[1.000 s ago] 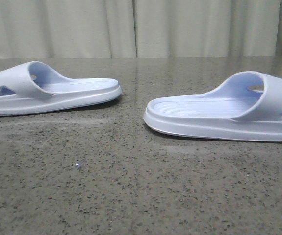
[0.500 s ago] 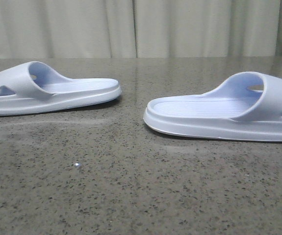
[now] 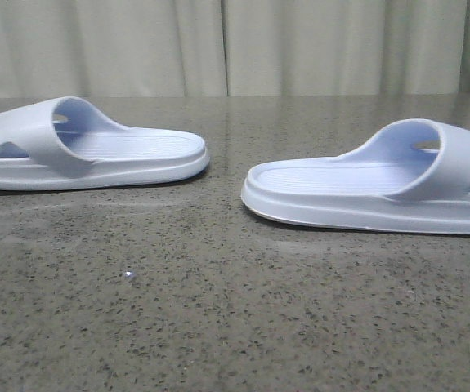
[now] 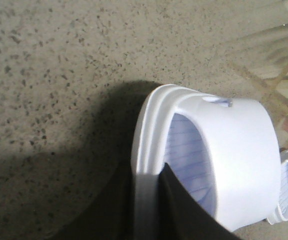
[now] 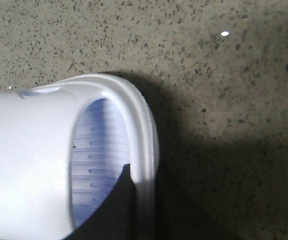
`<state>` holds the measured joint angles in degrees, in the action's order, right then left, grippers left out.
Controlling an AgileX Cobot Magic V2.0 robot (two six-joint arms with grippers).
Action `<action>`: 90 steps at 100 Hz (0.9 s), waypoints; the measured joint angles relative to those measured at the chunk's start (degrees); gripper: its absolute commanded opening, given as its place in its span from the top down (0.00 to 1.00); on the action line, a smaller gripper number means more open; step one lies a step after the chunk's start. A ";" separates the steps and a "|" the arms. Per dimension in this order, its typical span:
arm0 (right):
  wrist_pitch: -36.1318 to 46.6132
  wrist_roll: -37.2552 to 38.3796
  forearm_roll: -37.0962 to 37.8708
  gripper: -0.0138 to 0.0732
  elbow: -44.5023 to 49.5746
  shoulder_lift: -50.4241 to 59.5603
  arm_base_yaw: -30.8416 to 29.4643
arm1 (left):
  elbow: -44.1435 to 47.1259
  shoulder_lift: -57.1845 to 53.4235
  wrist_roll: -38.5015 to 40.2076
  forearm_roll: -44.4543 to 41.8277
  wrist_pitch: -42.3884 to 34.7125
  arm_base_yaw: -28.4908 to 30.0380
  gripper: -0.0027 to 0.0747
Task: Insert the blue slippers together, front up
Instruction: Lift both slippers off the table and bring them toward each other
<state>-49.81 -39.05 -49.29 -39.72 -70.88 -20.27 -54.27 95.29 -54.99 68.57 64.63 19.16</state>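
Two blue slippers lie soles down on the speckled table, heels pointing toward each other. The left slipper [image 3: 96, 155] is at the left edge of the front view and the right slipper [image 3: 365, 192] at the right edge. Neither gripper shows in the front view. In the left wrist view my left gripper [image 4: 147, 172] is shut on the toe-end sole rim of the left slipper [image 4: 239, 150], one dark finger inside on the ribbed footbed, one outside. My right gripper [image 5: 145, 172] is shut the same way on the toe-end rim of the right slipper [image 5: 28, 150].
The grey speckled table [image 3: 218, 327] runs back to a pale curtain [image 3: 300, 49]. A gap of about a hand's width separates the two heels. Beyond the table edge, floor and thin legs [image 4: 284, 75] show in the left wrist view.
The left slipper has slid a little to the right and its strap end sits higher. The right slipper has barely moved.
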 measured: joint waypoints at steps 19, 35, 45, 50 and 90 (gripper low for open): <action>0.09 0.00 -0.77 0.96 -2.76 0.10 0.00 | -1.98 -3.78 -0.60 0.00 1.80 0.23 0.95; 0.09 -0.08 -2.23 0.96 -7.09 2.16 0.00 | -2.32 -7.38 -0.73 0.00 2.30 0.26 0.95; -0.28 -0.08 -4.27 0.96 -9.51 3.54 0.00 | -2.32 -8.70 -0.73 1.14 3.03 0.26 0.95; -0.74 -0.27 -5.30 0.96 -10.43 3.98 0.00 | -2.32 -8.82 -0.73 2.37 3.25 0.26 0.95; -4.88 -5.50 -17.06 0.96 -12.75 5.28 0.00 | -2.32 -8.82 -0.73 3.42 3.25 0.26 0.95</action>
<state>-54.69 -44.55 -66.35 -52.47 -65.60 -20.27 -56.59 86.47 -55.72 71.99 67.88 19.43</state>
